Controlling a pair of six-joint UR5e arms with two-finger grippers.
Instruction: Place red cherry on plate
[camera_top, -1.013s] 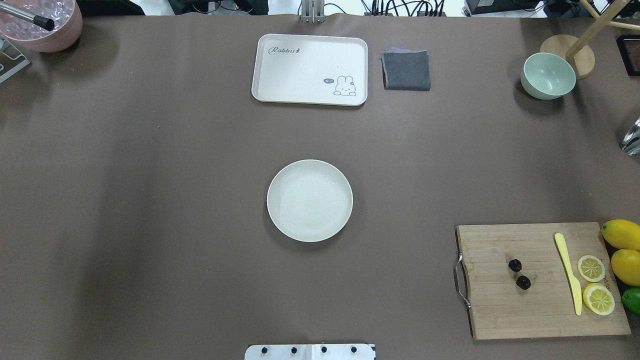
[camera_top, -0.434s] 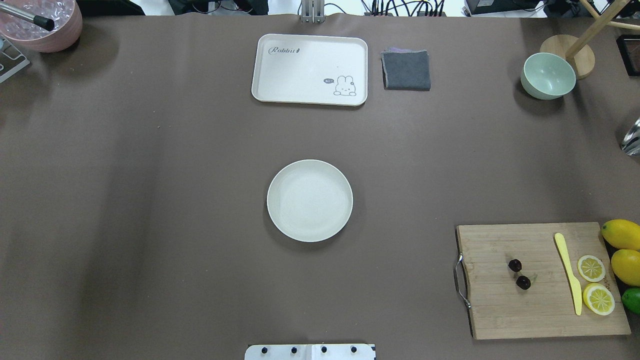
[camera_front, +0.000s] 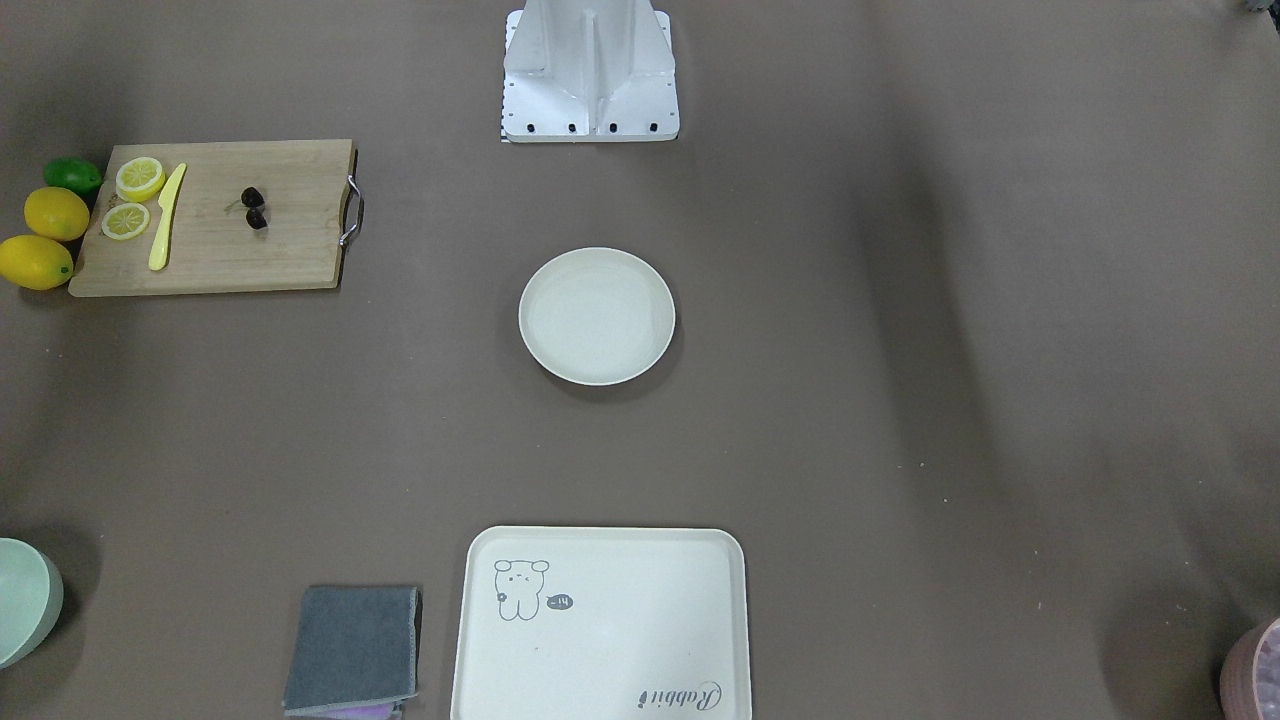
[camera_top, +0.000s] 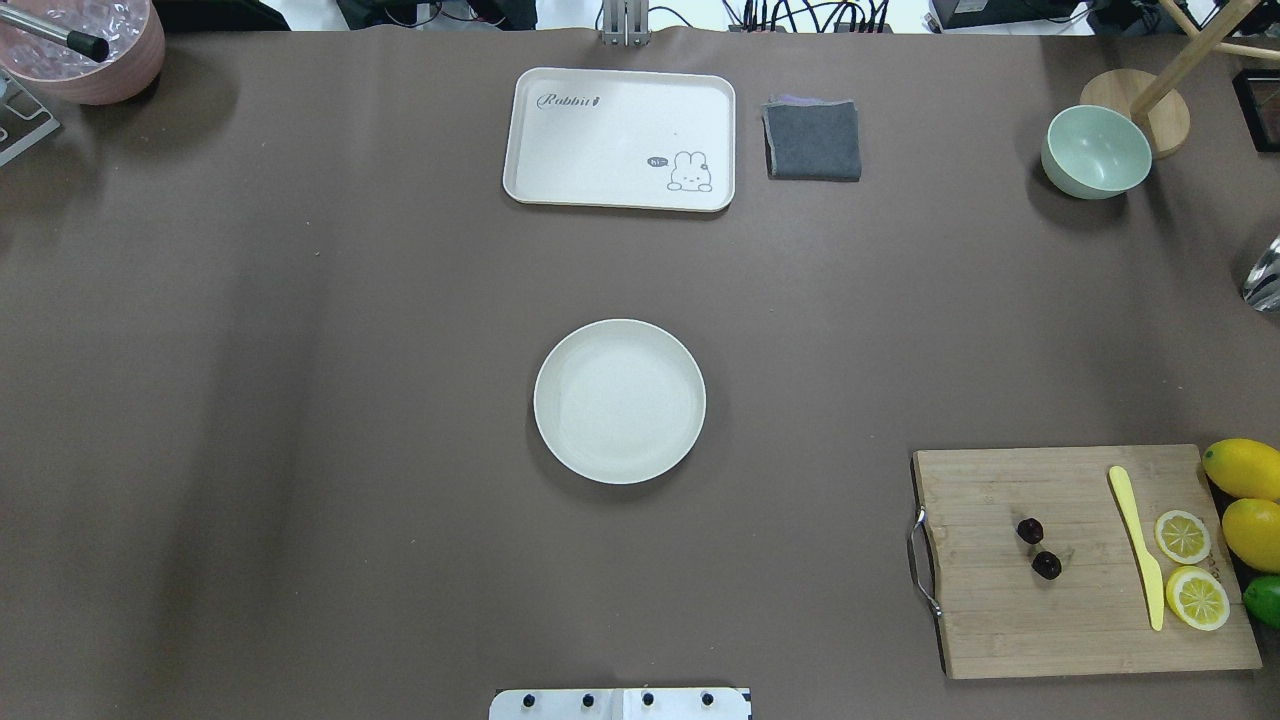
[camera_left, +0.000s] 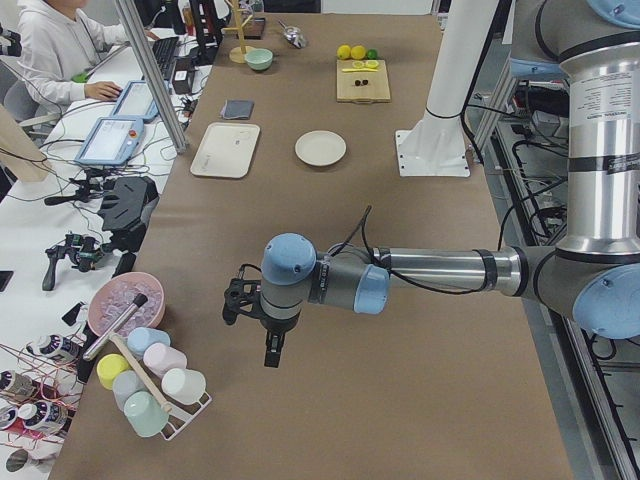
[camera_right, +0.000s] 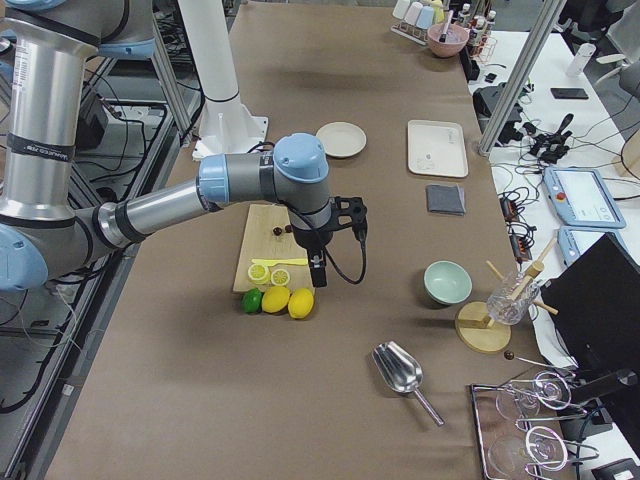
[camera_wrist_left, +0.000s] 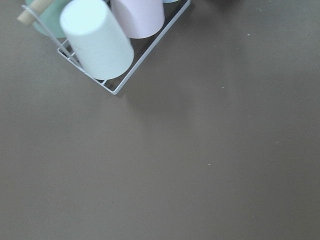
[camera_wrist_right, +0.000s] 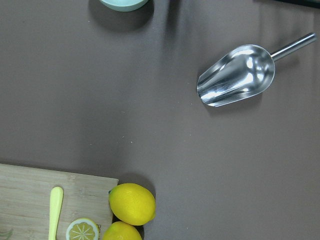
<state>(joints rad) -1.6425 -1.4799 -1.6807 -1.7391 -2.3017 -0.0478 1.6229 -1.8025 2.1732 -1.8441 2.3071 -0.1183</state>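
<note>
The red cherry (camera_top: 1038, 548), two dark fruits on thin stems, lies on the wooden cutting board (camera_top: 1060, 630) at the near right; it also shows in the front view (camera_front: 254, 208). The cream-white plate (camera_top: 620, 401) sits bare mid-table, well left of the board. Only the side views show the grippers. My right gripper (camera_right: 317, 276) hangs above the table by the lemons at the board's outer end. My left gripper (camera_left: 271, 358) hovers over bare table near the cup rack, far from the plate. I cannot tell whether either is open or shut.
On the board lie a yellow knife (camera_top: 1138, 545) and two lemon slices (camera_top: 1190, 567); whole lemons (camera_top: 1245, 500) and a lime (camera_top: 1264, 600) sit beside it. A rabbit tray (camera_top: 620, 138), grey cloth (camera_top: 812, 139) and mint bowl (camera_top: 1096, 151) line the far side. A metal scoop (camera_wrist_right: 237, 75) lies beyond the lemons.
</note>
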